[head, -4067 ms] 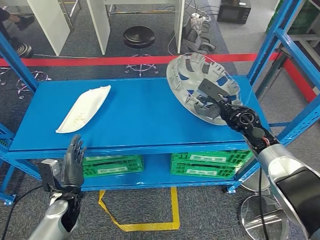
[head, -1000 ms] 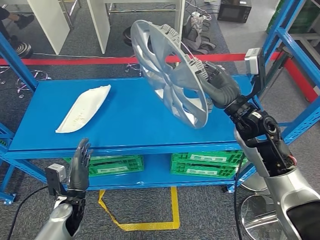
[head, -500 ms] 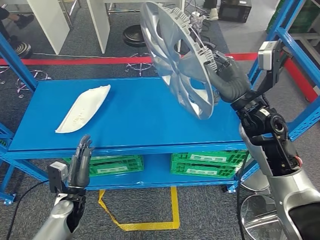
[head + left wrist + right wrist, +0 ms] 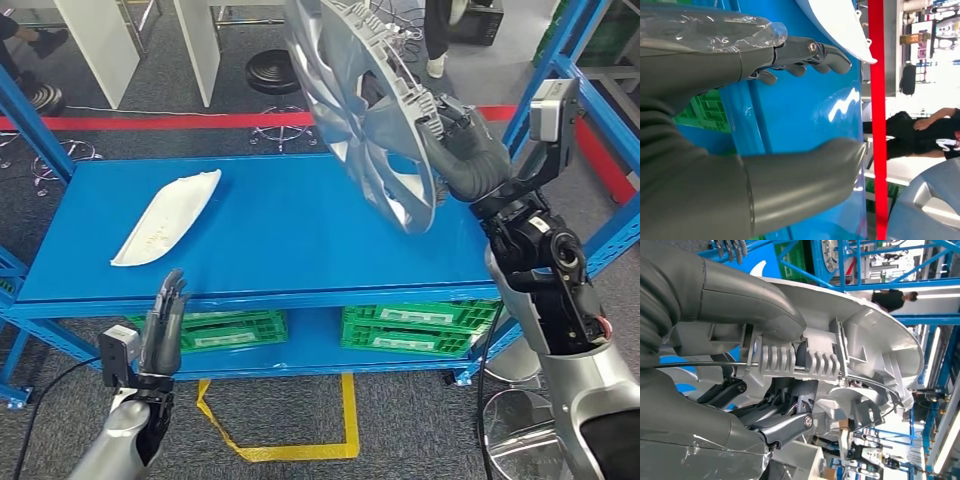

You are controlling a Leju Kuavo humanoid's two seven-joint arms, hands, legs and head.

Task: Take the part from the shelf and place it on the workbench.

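The part is a silver wheel cover (image 4: 362, 110), held tilted on edge high above the right end of the blue shelf (image 4: 287, 230). My right hand (image 4: 464, 150) grips its rim, thumb on the outer side and fingers inside among the ribs (image 4: 798, 360). A white curved panel (image 4: 167, 215) lies on the shelf's left half. My left hand (image 4: 162, 335) hovers in front of the shelf's front edge below that panel, fingers slightly curled and close together, holding nothing (image 4: 753, 75).
Green crates (image 4: 226, 330) sit on the lower shelf level. Blue uprights (image 4: 562, 80) stand at the right. A red floor line (image 4: 151, 122), a black stool (image 4: 275, 72) and white table legs lie beyond the shelf. A person's legs (image 4: 436, 35) stand at the back.
My right hand has lifted the wheel cover off the shelf, tipped it on edge and raised it up and to the right. A person has stepped in at the back. My left hand barely shifted.
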